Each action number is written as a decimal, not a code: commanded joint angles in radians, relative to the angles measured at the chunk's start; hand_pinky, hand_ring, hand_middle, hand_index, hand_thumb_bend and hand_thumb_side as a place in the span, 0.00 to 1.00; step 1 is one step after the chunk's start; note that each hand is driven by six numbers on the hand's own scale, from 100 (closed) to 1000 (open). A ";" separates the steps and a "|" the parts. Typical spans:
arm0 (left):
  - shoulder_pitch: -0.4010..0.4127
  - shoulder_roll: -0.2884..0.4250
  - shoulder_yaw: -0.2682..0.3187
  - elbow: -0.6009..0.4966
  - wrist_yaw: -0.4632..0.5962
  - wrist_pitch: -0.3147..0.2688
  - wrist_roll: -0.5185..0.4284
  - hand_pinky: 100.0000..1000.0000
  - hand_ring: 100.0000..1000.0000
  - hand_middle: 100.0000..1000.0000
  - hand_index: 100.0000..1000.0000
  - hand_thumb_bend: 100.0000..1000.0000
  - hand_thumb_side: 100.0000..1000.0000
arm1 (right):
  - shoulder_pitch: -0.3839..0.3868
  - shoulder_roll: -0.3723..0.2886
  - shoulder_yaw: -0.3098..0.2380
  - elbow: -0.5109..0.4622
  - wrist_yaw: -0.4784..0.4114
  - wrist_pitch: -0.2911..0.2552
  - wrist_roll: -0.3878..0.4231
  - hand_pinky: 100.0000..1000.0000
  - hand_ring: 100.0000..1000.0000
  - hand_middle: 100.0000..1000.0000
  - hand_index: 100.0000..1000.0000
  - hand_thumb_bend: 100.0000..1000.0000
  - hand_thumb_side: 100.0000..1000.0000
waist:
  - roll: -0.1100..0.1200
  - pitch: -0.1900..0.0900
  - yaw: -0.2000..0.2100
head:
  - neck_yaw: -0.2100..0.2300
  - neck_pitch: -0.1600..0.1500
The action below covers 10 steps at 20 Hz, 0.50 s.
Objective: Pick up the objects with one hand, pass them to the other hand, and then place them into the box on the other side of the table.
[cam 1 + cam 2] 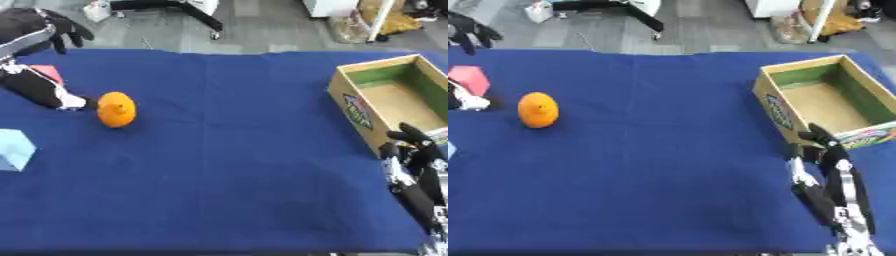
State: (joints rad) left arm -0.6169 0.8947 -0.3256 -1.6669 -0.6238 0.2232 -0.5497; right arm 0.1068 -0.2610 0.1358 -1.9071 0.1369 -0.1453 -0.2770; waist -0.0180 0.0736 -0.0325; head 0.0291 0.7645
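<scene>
- Blue cloth (pixel 227 165) covers the table from edge to edge.
- An orange (pixel 115 109) lies on the cloth toward the left side, held by neither hand.
- The left hand (pixel 63 30) shows in the upper left corner, above the table's far edge, its dark fingers hanging down in a loose curl and holding nothing.
- Just left of the orange the left hand's black and white thumb shows, held above the cloth.
- A pink block (pixel 469 79) sits behind the thumb.
- A pale blue block (pixel 13 149) rests at the left edge.
- An open cardboard box (pixel 773 107) stands on the right side, well apart from the orange.
- The right hand (pixel 826 165) rests near the lower right corner, just in front of the box, fingers up and relaxed, empty.
</scene>
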 commanded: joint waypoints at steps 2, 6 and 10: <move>-0.045 -0.035 0.002 0.112 -0.057 -0.022 0.004 0.77 0.61 0.67 0.87 0.61 0.29 | -0.001 -0.016 -0.003 -0.010 0.000 -0.002 0.002 0.70 0.66 0.72 0.87 0.07 0.45 | 0.009 -0.029 -0.002 | 0.000 0.006; -0.066 -0.073 0.008 0.200 -0.083 -0.033 0.026 0.77 0.61 0.66 0.86 0.60 0.29 | -0.002 -0.012 -0.002 -0.006 -0.001 -0.004 0.003 0.70 0.66 0.72 0.87 0.07 0.45 | 0.008 -0.028 -0.004 | 0.002 0.006; -0.073 -0.095 0.011 0.250 -0.090 -0.042 0.044 0.76 0.61 0.66 0.84 0.60 0.29 | -0.002 -0.009 -0.001 -0.001 -0.002 -0.006 0.004 0.70 0.66 0.72 0.87 0.07 0.45 | 0.009 -0.027 -0.007 | 0.005 0.006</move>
State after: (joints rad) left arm -0.6648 0.7863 -0.3300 -1.4234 -0.7076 0.1840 -0.5151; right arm 0.1073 -0.2604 0.1361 -1.9012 0.1361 -0.1480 -0.2745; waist -0.0180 0.0736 -0.0391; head 0.0310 0.7645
